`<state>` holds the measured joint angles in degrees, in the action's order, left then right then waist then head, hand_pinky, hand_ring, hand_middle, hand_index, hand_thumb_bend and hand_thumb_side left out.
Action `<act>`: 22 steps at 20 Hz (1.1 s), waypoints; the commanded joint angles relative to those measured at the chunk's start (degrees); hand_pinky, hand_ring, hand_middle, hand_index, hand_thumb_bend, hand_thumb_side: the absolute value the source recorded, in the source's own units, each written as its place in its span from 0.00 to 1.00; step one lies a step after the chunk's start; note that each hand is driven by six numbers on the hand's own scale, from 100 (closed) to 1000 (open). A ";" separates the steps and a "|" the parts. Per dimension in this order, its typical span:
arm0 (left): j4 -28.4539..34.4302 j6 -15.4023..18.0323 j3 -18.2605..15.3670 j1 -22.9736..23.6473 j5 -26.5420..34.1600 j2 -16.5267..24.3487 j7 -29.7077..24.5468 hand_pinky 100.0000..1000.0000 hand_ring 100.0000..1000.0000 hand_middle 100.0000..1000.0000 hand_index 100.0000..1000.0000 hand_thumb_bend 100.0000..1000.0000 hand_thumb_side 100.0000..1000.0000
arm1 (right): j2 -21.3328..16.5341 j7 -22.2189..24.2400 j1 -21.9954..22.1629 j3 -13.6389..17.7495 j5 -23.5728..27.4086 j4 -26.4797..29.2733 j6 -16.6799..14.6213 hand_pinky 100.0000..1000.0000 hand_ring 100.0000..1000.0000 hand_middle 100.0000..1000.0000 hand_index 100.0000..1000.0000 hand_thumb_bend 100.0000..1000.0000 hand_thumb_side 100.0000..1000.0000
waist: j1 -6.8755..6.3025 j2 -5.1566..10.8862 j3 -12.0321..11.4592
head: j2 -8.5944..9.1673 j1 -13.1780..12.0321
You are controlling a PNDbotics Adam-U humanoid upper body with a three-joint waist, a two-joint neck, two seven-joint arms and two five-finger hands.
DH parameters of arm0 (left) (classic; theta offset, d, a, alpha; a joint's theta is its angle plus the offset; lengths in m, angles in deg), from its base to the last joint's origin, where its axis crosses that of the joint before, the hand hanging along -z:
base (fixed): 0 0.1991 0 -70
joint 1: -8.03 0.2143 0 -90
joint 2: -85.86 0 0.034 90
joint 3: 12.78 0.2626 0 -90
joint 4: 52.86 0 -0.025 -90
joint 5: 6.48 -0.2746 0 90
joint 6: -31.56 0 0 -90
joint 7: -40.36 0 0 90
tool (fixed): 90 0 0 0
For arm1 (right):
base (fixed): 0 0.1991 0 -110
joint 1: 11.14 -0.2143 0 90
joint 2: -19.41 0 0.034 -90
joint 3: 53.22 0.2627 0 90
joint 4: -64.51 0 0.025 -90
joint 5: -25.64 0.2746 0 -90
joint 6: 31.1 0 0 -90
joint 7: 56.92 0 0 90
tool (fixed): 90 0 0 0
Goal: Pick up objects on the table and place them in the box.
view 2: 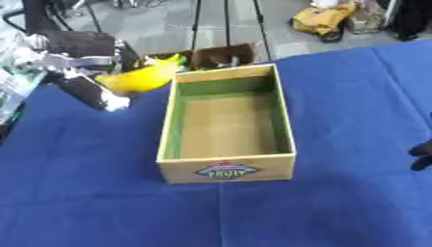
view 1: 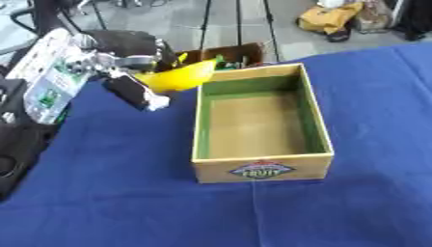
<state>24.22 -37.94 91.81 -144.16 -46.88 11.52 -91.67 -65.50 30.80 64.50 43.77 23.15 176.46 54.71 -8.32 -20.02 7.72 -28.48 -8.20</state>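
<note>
Box (view 1: 262,166): open cardboard crate, green inner walls, brown floor, fruit label on the near face. Sits mid-table on the blue cloth (view 1: 127,202), long axis running near to far. Nothing visible inside it.

Blue cloth covers the whole table, one crease running from the box's near face toward the near edge. No other loose objects visible on it.

Left hand (view 1: 131,89): in from the far left, raised off the cloth, just beside the box's far-left corner. Fingers curled round the yellow banana-shaped object (view 1: 179,76), one dark finger pointing down and near. Silver wrist parts behind it.

Yellow object: curved, green tip at its far end, held tilted, its right end reaching the box's far-left rim. Cannot tell if it touches the rim or hangs just above.

Smaller brown box (view 1: 240,52) beyond the table's far edge, contents unclear.

Right hand (view 2: 422,155): only dark fingertips at the right edge in the right eye view, raised off the cloth, idle. Cannot tell how far open it is.

Step looks like carry-to-box, roughly midway through this item. To do it well: move the left hand right until the whole object is over the box floor, clear the left wall first, lower inside, then let the fingers straighten. Risk: releasing now, so it catches the rim and drops outside on the left.
</note>
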 commanded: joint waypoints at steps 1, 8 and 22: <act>-0.54 1.05 -0.94 -2.11 -0.22 -0.37 -0.62 0.41 0.56 0.48 0.59 0.00 0.56 | -1.13 0.26 -0.84 -0.07 -0.46 1.03 -0.02 0.33 0.46 0.36 0.75 0.00 0.88 | 0.11 0.81 0.35 | 0.86 -0.42; -2.76 1.12 -1.16 -3.95 -1.26 -3.74 -0.77 0.40 0.56 0.47 0.58 0.00 0.57 | -0.96 0.33 -1.42 -0.14 -0.44 1.33 0.13 0.33 0.46 0.36 0.75 0.00 0.87 | -0.35 0.05 1.40 | 1.29 -0.68; -6.71 1.08 -2.77 -6.08 -12.75 -11.81 0.18 0.42 0.56 0.48 0.59 0.00 0.56 | -0.32 0.59 -2.68 -0.52 -0.11 1.61 0.20 0.33 0.45 0.36 0.75 0.00 0.87 | -0.22 -1.33 3.09 | 3.06 -3.14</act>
<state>17.11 -37.40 89.96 -148.78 -58.23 -0.86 -91.31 -65.43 31.16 62.49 43.37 23.15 176.80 55.06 -9.16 -22.40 10.82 -26.31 -10.83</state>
